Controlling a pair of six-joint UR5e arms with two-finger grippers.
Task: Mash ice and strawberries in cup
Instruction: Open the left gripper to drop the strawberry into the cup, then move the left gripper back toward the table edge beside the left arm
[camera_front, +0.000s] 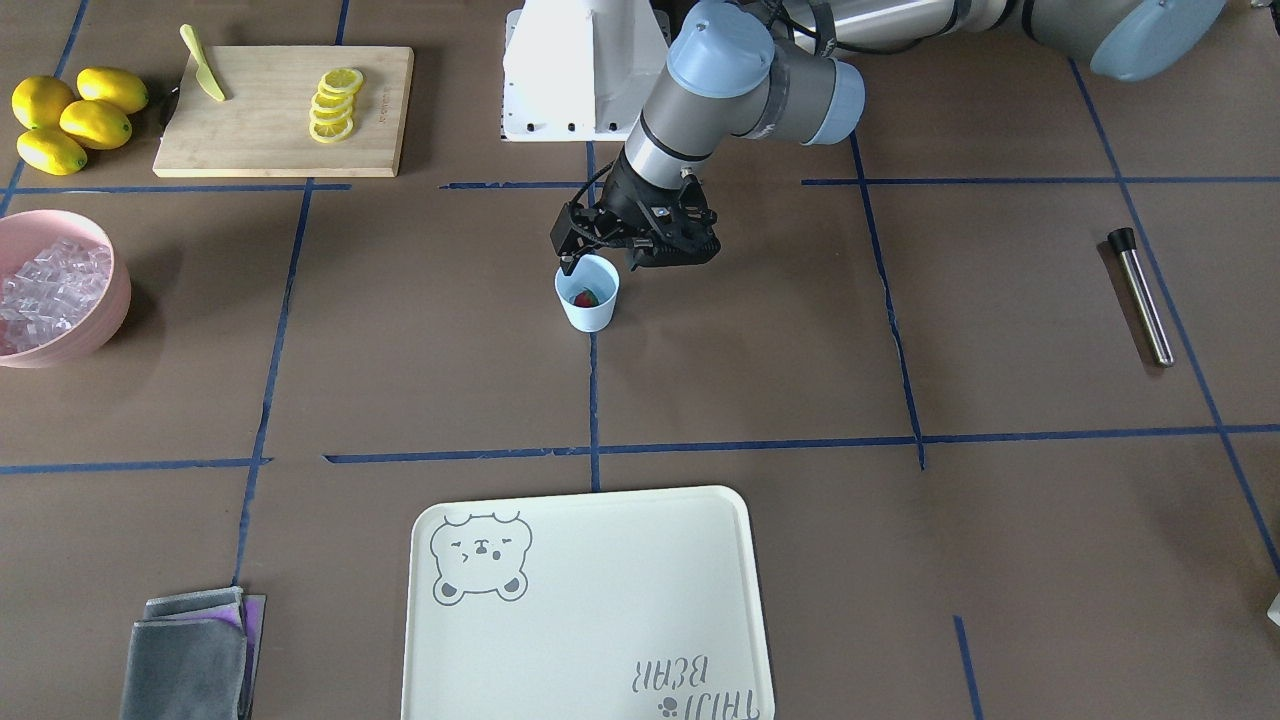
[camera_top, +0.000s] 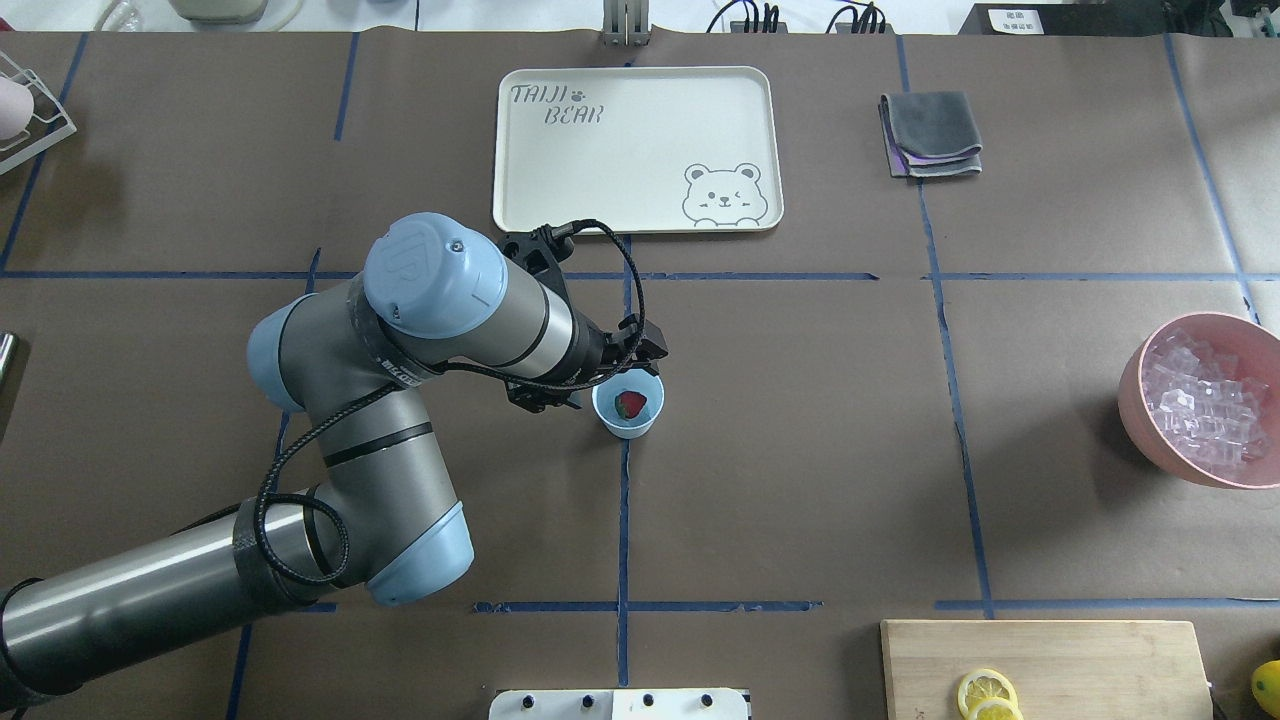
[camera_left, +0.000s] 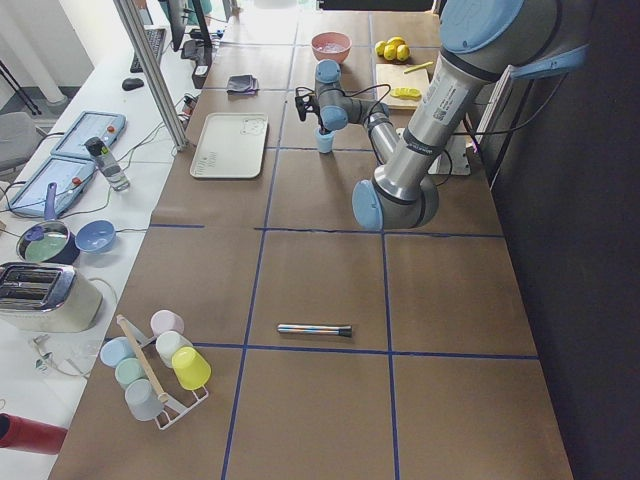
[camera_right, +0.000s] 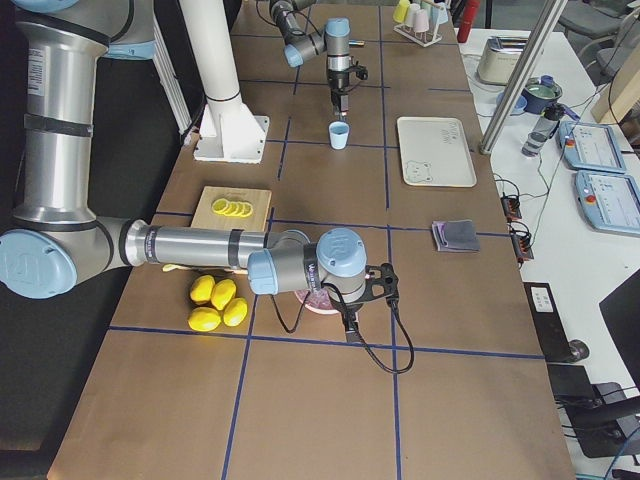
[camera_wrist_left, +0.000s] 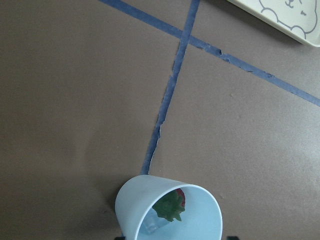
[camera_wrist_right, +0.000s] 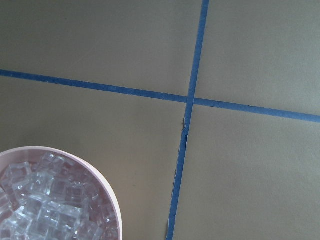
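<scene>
I am hovering my left gripper (camera_front: 597, 262) just over the cup (camera_front: 590, 312), on the side of its rim that faces my base. The jaws are standing spread apart, wider than the rim and gripping nothing, and in my left wrist view only their dark tips are peeking in at the bottom edge on either side of the cup. The cup is standing upright on a blue tape line near the middle of the tabletop. The strawberry (camera_front: 585, 297) is lying inside it with its green top showing, and beside the berry I am seeing what looks like one clear piece of ice (camera_wrist_left: 150, 227) against the cup wall. Most of the ice (camera_front: 50, 285) is sitting piled in the pink bowl (camera_front: 112, 300) at the tabletop's right edge. My right gripper (camera_right: 349, 330) is hanging above that bowl, and its jaws are wide apart. A metal muddler (camera_front: 1141, 297) is lying flat near the left edge, well apart from the cup.
</scene>
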